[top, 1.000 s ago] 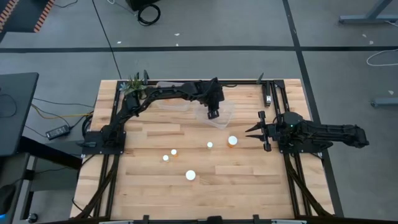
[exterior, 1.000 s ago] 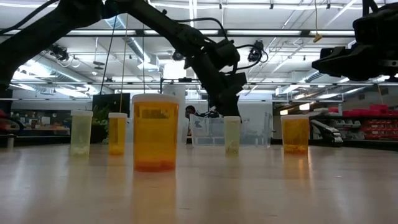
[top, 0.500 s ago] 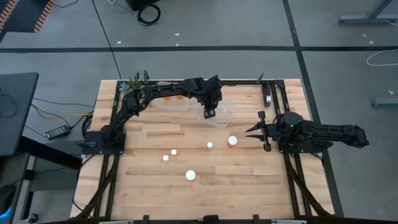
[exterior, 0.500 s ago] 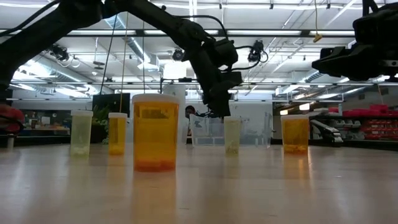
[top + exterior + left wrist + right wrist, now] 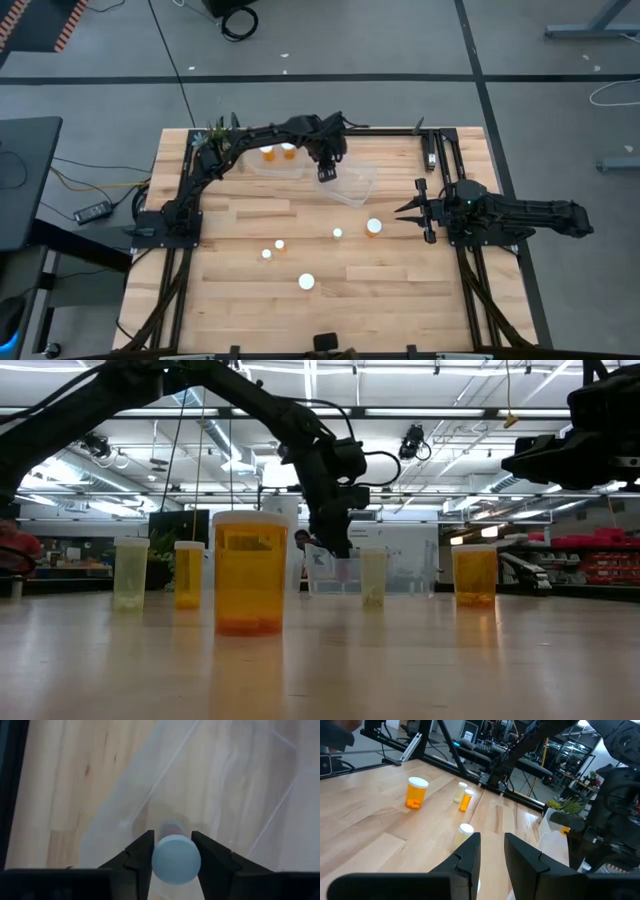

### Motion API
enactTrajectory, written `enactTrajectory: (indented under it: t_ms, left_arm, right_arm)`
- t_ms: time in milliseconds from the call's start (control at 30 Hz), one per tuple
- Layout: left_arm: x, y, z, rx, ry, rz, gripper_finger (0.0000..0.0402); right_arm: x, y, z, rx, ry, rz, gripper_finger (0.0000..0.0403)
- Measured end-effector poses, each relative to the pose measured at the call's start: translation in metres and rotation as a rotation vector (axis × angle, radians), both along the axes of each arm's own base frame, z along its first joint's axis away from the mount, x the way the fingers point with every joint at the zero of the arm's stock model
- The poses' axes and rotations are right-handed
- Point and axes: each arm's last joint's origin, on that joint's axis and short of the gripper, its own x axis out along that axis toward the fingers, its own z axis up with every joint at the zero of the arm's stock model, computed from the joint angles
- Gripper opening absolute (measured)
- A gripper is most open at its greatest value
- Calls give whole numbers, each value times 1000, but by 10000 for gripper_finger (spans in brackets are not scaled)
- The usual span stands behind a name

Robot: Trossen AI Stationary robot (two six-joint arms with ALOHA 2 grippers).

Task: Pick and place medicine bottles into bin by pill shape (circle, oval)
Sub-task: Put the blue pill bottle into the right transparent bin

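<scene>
My left gripper (image 5: 328, 172) is over the far-left edge of a clear plastic bin (image 5: 356, 186), shut on a small bottle with a round white cap (image 5: 176, 859). It also shows in the low view (image 5: 335, 545). My right gripper (image 5: 405, 212) is open and empty at the table's right. Several capped bottles stand upright on the wood: one orange (image 5: 373, 226), a small one (image 5: 337, 233), two small ones (image 5: 280, 243) (image 5: 266, 254) and a bigger one (image 5: 306, 282). Two orange bottles (image 5: 268, 153) (image 5: 289, 152) lie in a second clear bin (image 5: 277, 165). My left gripper pinches the small bottle between its two fingers, which stand on opposite sides of the white cap (image 5: 156, 861). The fingers (image 5: 141, 854) point down from above. The bottle is upright, cap up, lifted clear above the clear bin's floor (image 5: 235, 795).
A small green plant (image 5: 216, 134) stands at the table's far left corner. Black frame rails (image 5: 176, 270) run along the table's left and right sides. In the low view the big orange bottle (image 5: 250, 572) stands nearest, with others (image 5: 188, 573) (image 5: 474, 574) behind.
My left gripper, still shut on the small bottle, has gone toward the table's far left, from over the middle of the right-hand clear bin to its far-left edge, closer to the second bin. The bottle stays upright and lifted.
</scene>
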Motion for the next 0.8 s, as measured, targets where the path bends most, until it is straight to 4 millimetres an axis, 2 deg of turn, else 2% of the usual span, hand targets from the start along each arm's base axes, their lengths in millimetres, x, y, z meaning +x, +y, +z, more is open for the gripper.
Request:
enactTrajectory:
  t_ms: [167, 433, 567, 700, 800]
  left_arm:
    - [-4, 4, 0, -8, 11, 14, 118]
    - [-6, 1, -2, -25, 46, 10, 140]
    - [-6, 1, -2, -26, 50, 8, 126]
    - [-4, -4, -2, -21, 51, -10, 116]
    - [0, -12, -2, -11, 55, -47, 125]
  right_arm:
    - [0, 0, 0, 0, 0, 0, 93]
    - [0, 0, 0, 0, 0, 0, 93]
    - [0, 0, 0, 0, 0, 0, 93]
    - [0, 0, 0, 0, 0, 0, 93]
    - [0, 0, 0, 0, 0, 0, 93]
